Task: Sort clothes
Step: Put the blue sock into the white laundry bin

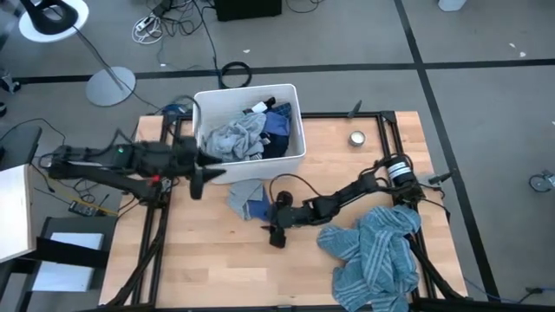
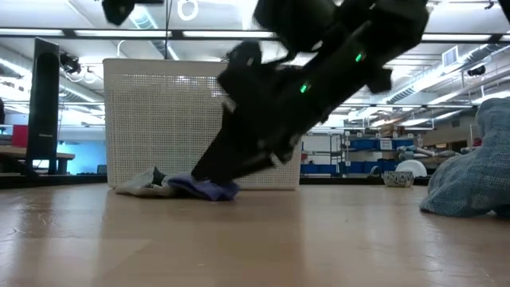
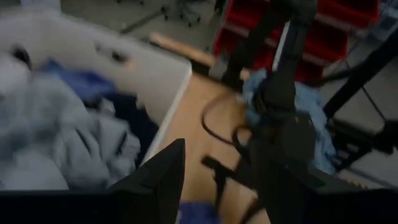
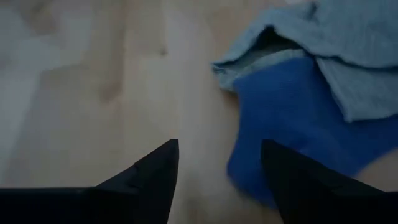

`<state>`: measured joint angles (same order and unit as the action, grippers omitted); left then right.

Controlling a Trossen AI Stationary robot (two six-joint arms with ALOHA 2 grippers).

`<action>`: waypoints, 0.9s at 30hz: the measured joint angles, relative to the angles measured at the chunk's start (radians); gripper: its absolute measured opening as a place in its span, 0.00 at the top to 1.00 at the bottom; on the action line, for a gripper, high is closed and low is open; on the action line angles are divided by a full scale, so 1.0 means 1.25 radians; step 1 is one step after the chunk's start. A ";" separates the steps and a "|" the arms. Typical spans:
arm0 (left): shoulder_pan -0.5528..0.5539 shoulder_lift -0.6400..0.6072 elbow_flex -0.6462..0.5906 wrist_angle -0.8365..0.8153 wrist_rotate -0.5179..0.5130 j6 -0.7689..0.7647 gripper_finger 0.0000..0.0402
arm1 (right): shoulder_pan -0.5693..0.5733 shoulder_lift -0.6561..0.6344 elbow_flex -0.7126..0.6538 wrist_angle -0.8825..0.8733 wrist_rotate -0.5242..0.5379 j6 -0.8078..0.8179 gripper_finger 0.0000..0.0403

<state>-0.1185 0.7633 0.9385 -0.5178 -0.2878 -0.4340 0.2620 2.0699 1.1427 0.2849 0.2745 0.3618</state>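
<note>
**Over the table: one arm at the bin, one at the loose clothes**

At the left side of the table (image 1: 217,260), the left arm reaches in from the edge. Its left gripper (image 1: 201,178) hangs just beside the near left corner of the white bin (image 1: 295,156), fingers spread apart with nothing between them. From its wrist, the bin wall shows close by, with grey and blue cloth heaped inside.

Inside the bin lies a crumpled grey garment (image 1: 234,139) beside a dark blue piece (image 1: 277,130), and a small black-and-white piece (image 1: 260,107) sits near the far wall.

Just in front of the bin, on the wood, lies a small pile: a grey-blue cloth (image 1: 241,198) overlapping a blue piece (image 1: 257,210). In the low view this pile lies flat against the foot of the bin, partly hidden by a dark arm crossing in front.

Right of that pile, the right gripper (image 1: 276,232) points down at the bare wood, its fingers parted and empty. In its wrist view the blue piece (image 4: 298,124) lies just ahead of the fingertips, partly under the grey-blue cloth (image 4: 336,56). A black cable loops over the table beside this arm.

Farther right, a small round metal object (image 1: 356,138) stands alone on the wood near the far edge.

At the right front corner, a large turquoise striped cloth (image 1: 373,251) lies bunched, spilling over the table's edge.
</note>
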 joint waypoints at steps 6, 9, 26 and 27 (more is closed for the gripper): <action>-0.046 0.000 -0.134 0.055 -0.002 -0.089 0.53 | -0.039 0.051 0.016 0.018 -0.004 0.046 0.45; -0.056 -0.001 -0.183 0.099 -0.011 -0.101 0.53 | -0.045 0.052 0.017 0.005 -0.005 0.063 0.57; -0.088 0.002 -0.205 0.188 -0.005 -0.011 0.58 | 0.009 -0.331 0.012 -0.428 -0.003 0.047 0.98; -0.089 0.003 -0.190 0.184 -0.005 0.009 0.59 | 0.012 -0.356 0.012 -0.436 0.009 0.045 0.98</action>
<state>-0.2304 0.7676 0.7011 -0.2873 -0.2937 -0.4232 0.2767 1.6251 1.1578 -0.2598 0.2854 0.4178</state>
